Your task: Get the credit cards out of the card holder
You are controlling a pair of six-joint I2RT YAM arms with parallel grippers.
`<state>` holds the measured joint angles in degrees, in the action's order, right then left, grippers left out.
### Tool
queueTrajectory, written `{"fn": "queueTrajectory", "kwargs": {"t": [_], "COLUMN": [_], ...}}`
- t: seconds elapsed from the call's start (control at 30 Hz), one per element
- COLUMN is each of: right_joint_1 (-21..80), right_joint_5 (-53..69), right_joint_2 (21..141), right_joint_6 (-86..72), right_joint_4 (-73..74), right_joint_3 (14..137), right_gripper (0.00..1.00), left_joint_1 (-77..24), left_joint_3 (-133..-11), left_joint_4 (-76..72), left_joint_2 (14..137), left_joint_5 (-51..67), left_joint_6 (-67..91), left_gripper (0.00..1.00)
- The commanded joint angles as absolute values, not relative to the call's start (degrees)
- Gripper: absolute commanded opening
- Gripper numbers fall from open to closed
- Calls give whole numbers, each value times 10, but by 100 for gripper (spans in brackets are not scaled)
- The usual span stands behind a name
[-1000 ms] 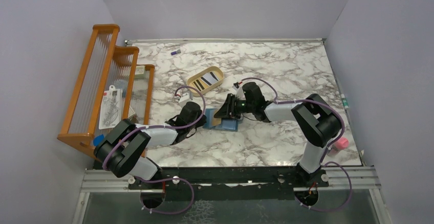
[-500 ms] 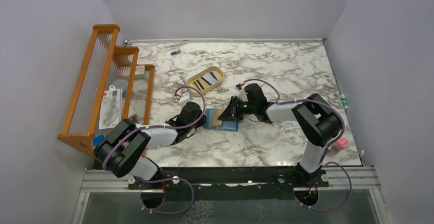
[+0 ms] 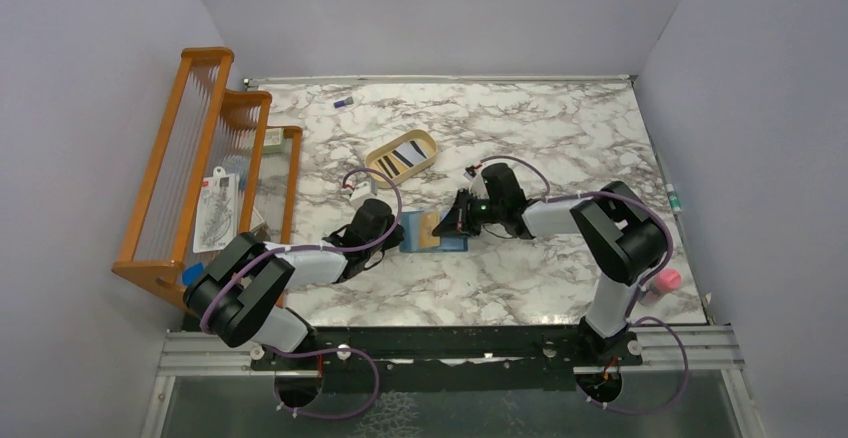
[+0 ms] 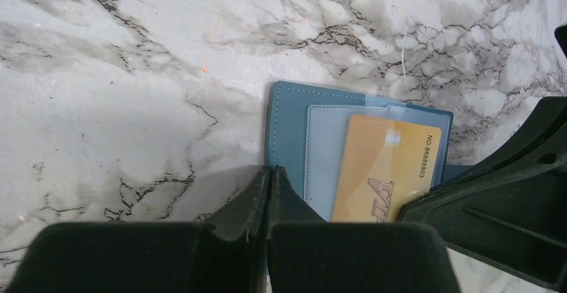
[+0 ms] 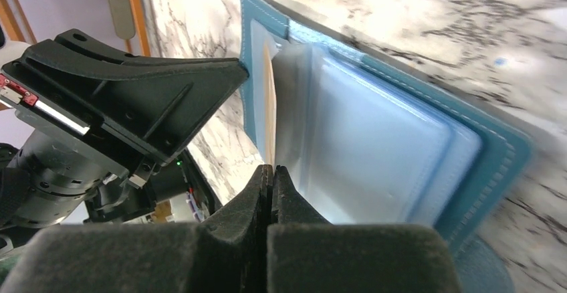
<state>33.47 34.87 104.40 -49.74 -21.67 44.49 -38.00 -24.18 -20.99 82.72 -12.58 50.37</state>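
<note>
The teal-blue card holder [image 3: 446, 242] lies open on the marble table between my two grippers; it also shows in the left wrist view [image 4: 289, 122] and the right wrist view [image 5: 491, 152]. A tan credit card [image 4: 381, 166] sticks partly out of its pale blue pocket. My right gripper [image 3: 457, 221] is shut on that card, which shows edge-on [image 5: 269, 106] running into the jaws. My left gripper [image 3: 399, 234] is shut on the holder's left edge [image 4: 271, 132]. Other cards [image 3: 404, 156] with dark stripes lie in the tan oval tray [image 3: 372, 161].
A wooden rack [image 3: 200, 158] with papers stands along the left edge. A small purple item [image 3: 343, 103] lies at the back. A pink object [image 3: 667, 280] sits near the table's right front corner.
The right gripper has moved a little to the right and lower. Its fingers, open earlier, are now shut, and the tan card now shows flat over the holder. The left arm has not moved.
</note>
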Motion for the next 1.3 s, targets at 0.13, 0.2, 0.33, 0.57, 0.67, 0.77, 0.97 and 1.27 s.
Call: {"fn": "queueTrajectory", "kwargs": {"t": [0.13,0.2,0.33,0.57,0.67,0.77,0.97,1.27], "right_joint_1": [285,275,248,207,207,207,209,266], "right_joint_5": [354,351,338,350,369,398,427,369], "right_joint_2": [991,979,953,912,908,922,1021,1193], "right_joint_6": [-416,-396,-356,-298,-272,-255,-220,-144], "right_joint_4": [-115,-89,-29,25,22,5,44,176], "right_joint_3": [438,444,465,521,557,610,763,1022], "right_gripper": [1,1,1,1,1,1,1,1], "left_joint_1": [-384,-383,-383,-384,-383,-384,-383,-384], "left_joint_3": [-236,-236,-235,-237,-235,-234,-237,-227], "left_joint_4": [-182,-183,-180,-180,-181,-184,-185,-185], "left_joint_2": [837,836,832,835,833,835,829,805], "left_joint_5": [-106,-105,-107,-105,-106,-105,-95,-94], "left_joint_6": [497,495,495,491,491,490,481,481], "left_gripper": [0,0,0,0,0,0,0,0]}}
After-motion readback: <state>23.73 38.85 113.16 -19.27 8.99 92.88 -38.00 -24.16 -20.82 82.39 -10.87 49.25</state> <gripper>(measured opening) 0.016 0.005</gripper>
